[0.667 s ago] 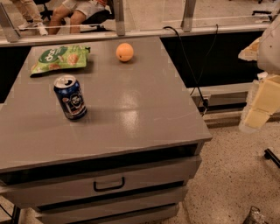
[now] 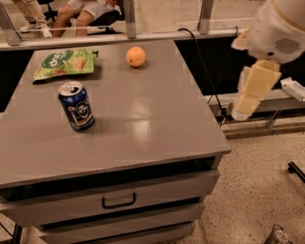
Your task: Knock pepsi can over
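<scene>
Nearest the camera, the grey cabinet [image 2: 143,138] is showing its front, with a drawer [image 2: 114,198] and its dark handle sitting just under the near edge of the top. A speckled floor [image 2: 257,190] is spreading out past the near right corner.

On the top, the pepsi can [image 2: 76,106] is standing upright near the left edge, about midway between the near and far edges. Its silver top is facing up and its round pale logo is turning toward the camera. Nothing is touching it.

The gripper [image 2: 244,106] is hanging off the surface altogether, out beyond the right edge and well apart from the can, over the floor. It is showing as a cream-coloured piece (angled down and to the left) below the arm's white rounded joint [image 2: 279,31]. It is fully open, and nothing is visibly in its hold.

Farther back, an orange [image 2: 136,56] is resting close to the far edge, near its middle. A green snack bag [image 2: 66,63] is lying flat at the far left corner. A black cable [image 2: 205,62] is trailing down past the far right corner. Beyond the far edge, a rail [image 2: 119,38] is running across, and a seated person's legs [image 2: 81,14] are showing behind it.
</scene>
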`<state>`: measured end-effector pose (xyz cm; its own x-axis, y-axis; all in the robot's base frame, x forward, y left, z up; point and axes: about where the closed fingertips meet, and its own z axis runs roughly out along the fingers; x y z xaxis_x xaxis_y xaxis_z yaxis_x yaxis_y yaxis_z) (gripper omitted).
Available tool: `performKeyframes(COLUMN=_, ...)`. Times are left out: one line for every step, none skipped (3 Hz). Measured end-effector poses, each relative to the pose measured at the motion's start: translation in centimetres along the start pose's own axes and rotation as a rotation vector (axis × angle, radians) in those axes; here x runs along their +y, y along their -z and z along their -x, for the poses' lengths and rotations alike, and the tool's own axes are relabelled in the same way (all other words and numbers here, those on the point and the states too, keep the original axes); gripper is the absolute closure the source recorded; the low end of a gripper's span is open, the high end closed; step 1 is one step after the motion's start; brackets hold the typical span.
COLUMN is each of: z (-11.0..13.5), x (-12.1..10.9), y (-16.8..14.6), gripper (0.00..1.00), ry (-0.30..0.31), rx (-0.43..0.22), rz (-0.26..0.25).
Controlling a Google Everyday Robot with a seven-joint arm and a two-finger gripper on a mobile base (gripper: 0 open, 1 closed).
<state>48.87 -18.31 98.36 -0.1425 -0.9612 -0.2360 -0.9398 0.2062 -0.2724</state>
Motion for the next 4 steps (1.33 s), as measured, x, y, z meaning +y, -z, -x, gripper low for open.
performKeyframes(z=6.5, x=-3.9, y=-3.5, gripper=0.0, ry=0.072, rx=-0.082, rz=0.041)
performKeyframes(z=13.0, x=-5.8, y=-7.6, gripper=0.0, ry=0.104, rx=-0.207, rz=0.09)
performKeyframes(z=18.4, x=-5.3, y=-9.2, gripper=0.0, ry=0.115, rx=-0.377, rz=0.084)
performKeyframes(z=20.0, x=-6.5, y=-9.1, gripper=0.0, ry=0.106, rx=-0.425, rz=0.027)
